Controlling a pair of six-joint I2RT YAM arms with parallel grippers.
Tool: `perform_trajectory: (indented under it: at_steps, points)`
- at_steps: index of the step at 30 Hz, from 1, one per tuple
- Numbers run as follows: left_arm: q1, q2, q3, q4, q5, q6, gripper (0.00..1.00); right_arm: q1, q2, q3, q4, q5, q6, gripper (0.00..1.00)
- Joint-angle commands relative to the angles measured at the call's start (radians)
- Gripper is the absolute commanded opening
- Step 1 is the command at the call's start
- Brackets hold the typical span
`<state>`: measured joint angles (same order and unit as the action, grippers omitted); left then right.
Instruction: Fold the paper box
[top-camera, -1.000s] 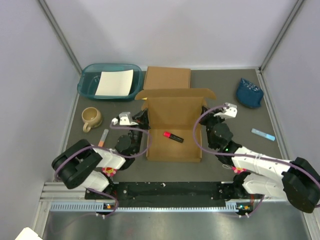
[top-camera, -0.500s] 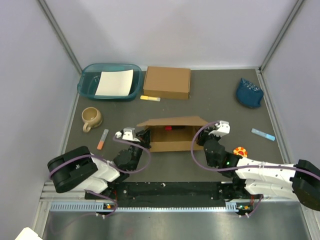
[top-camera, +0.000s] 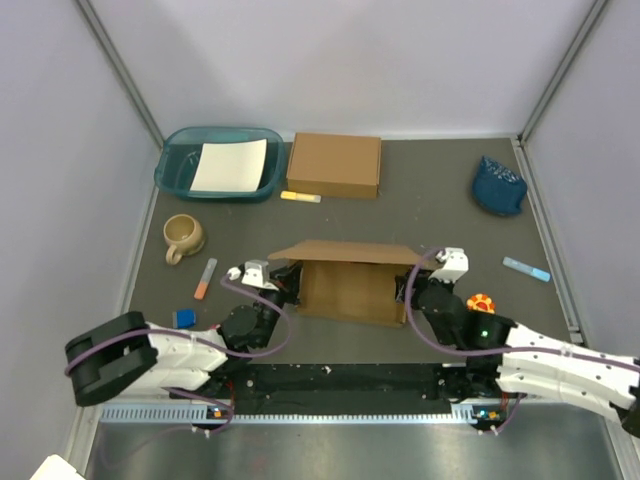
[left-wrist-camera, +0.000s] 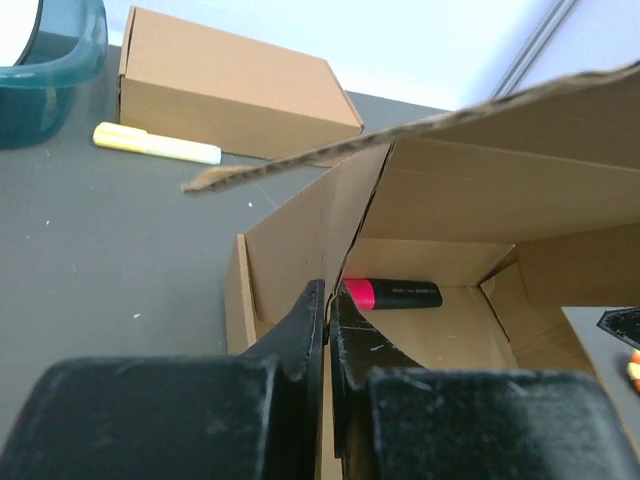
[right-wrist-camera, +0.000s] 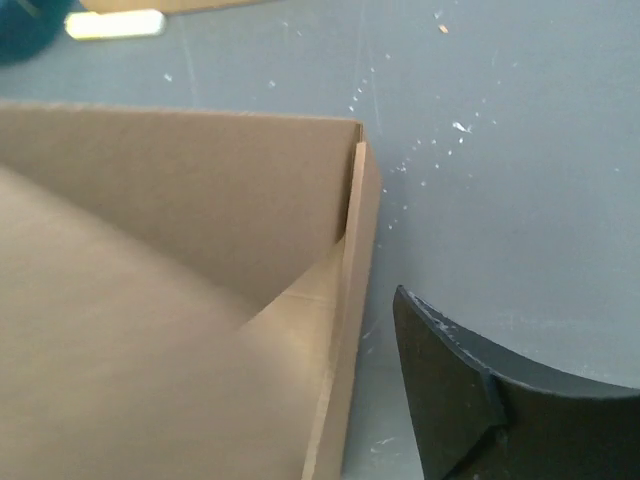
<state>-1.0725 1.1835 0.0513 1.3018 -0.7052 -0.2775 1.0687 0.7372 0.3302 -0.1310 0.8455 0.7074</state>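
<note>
The paper box (top-camera: 350, 285) stands in the middle of the table near the arms, its lid (top-camera: 345, 252) hanging half-lowered over the tray. Inside lies a pink-and-black marker (left-wrist-camera: 395, 294). My left gripper (top-camera: 283, 282) is shut on the left side flap of the box's lid, with the cardboard pinched between its fingertips (left-wrist-camera: 327, 295). My right gripper (top-camera: 410, 288) is at the box's right wall (right-wrist-camera: 355, 260) and stands open. One dark finger (right-wrist-camera: 450, 390) is off the wall over the mat; the other is hidden behind the cardboard.
A closed brown box (top-camera: 334, 165) and a teal tray (top-camera: 172, 172) holding white paper (top-camera: 230, 165) stand at the back. A yellow marker (top-camera: 300, 197), a mug (top-camera: 183, 236), an orange marker (top-camera: 204, 279), a blue block (top-camera: 184, 318), an orange toy (top-camera: 481, 302), a light-blue pen (top-camera: 526, 269) and a blue pouch (top-camera: 498, 186) lie around.
The box's lid has swung from lying open toward the back to hanging over the tray, and the tray has stayed about where it was. My right gripper has opened and let go of the lid's right side flap.
</note>
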Motion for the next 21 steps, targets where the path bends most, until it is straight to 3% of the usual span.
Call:
perform_trajectory:
  at_steps: [1, 4, 6, 16, 21]
  points:
    - [-0.006, -0.133, -0.076, -0.126, -0.023, -0.048, 0.03, 0.014, -0.171, 0.055, -0.137, -0.069, -0.049, 0.74]
    - [-0.007, -0.139, -0.1, -0.095, -0.028, -0.031, 0.02, 0.014, -0.28, 0.058, -0.188, -0.118, -0.069, 0.82]
    - [-0.007, -0.139, -0.105, -0.104, -0.028, -0.037, 0.01, 0.014, -0.338, 0.047, -0.19, -0.132, -0.083, 0.99]
    - [-0.056, -0.067, -0.008, -0.275, -0.091, -0.045, 0.0, 0.014, -0.436, 0.082, -0.21, -0.114, -0.114, 0.99]
    - [-0.063, -0.027, -0.001, -0.363, -0.135, -0.118, 0.0, 0.016, -0.594, 0.101, -0.037, -0.257, -0.323, 0.98]
